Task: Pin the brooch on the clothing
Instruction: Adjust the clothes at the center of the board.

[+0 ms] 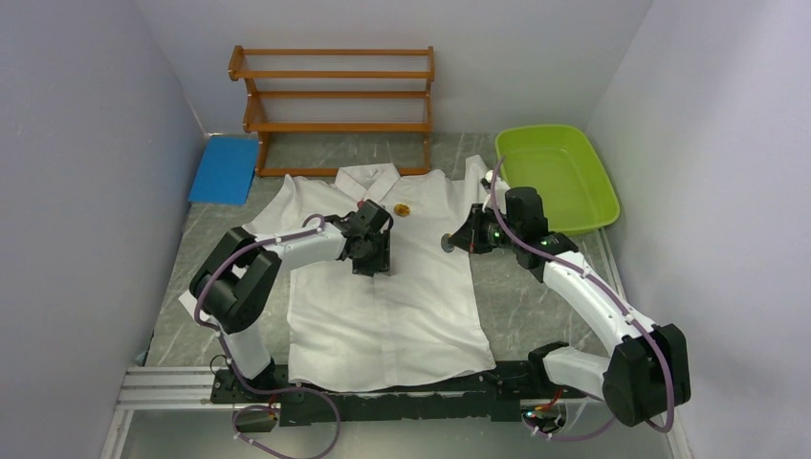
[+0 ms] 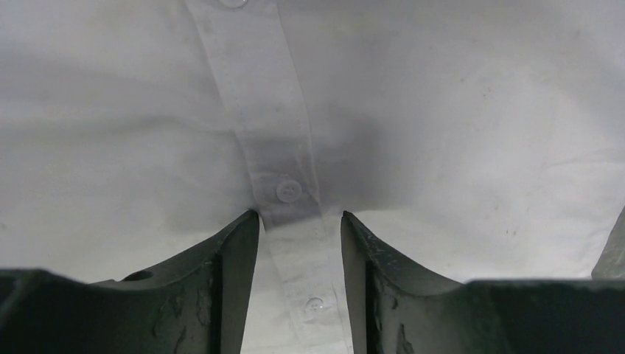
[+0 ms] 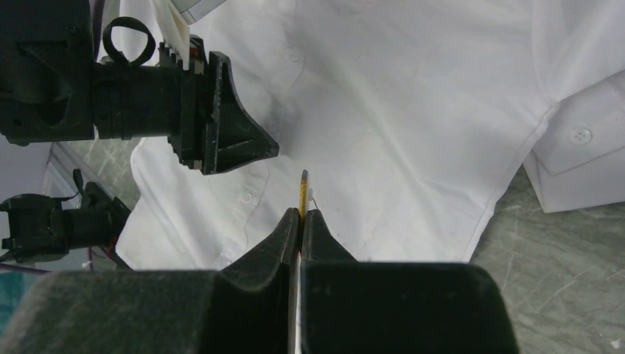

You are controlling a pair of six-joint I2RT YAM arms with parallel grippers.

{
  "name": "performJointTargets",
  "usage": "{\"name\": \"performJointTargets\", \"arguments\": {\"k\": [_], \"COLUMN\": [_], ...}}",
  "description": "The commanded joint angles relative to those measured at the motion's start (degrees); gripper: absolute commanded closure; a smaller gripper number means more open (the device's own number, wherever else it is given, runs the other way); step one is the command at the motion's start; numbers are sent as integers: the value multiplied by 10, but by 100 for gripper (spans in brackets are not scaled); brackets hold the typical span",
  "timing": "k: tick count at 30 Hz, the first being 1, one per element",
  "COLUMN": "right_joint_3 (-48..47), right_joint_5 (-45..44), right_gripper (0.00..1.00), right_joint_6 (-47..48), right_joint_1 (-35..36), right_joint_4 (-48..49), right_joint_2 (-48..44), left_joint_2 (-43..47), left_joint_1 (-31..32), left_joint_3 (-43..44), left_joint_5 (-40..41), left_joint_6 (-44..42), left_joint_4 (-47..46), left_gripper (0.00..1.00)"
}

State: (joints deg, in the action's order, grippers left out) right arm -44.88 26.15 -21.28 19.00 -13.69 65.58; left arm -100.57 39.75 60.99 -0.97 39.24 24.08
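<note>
My left gripper (image 2: 300,215) stands part-open over the shirt (image 1: 383,306), one finger either side of the button strip (image 2: 265,96), tips down at the cloth but not yet nipping it. My right gripper (image 3: 302,212) is closed on the brooch (image 3: 303,188) — a thin, stiff little thing seen edge-on, held over the shirt's right side. It does not touch the cloth. I judge the brooch light and slippery, best kept by its rim. The shirt, thin and crumply, lies spread on the table (image 1: 536,296) and will likely bunch unless I pinch a fold close to the pin. A small yellow disc (image 1: 403,208) sits near the collar; I cannot tell what it is. Beyond, the green tub (image 1: 545,132) shows nothing inside — the wooden rack (image 1: 335,94) likewise.
</note>
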Motion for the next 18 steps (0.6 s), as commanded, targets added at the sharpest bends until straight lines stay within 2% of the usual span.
{"name": "performJointTargets", "arguments": {"k": [1,4,11,18], "right_joint_3": [-7,-10,-24,-42], "right_joint_5": [12,11,20,27], "right_gripper": [100,100,100,100], "right_joint_6": [-5,-2,6,16], "right_joint_1": [-3,-4,-7,-11], "right_joint_4": [22,22,20,12], "right_joint_2": [0,1,15,27], "left_joint_2": [-15,-10,6,9], "left_joint_1": [4,9,27,55], "left_joint_3": [11,0,-34,-78], "left_joint_5": [9,37,38,31], "left_joint_6": [19,20,7,19], "left_joint_4": [37,54,76,88], "left_gripper": [52,55,84,94]}}
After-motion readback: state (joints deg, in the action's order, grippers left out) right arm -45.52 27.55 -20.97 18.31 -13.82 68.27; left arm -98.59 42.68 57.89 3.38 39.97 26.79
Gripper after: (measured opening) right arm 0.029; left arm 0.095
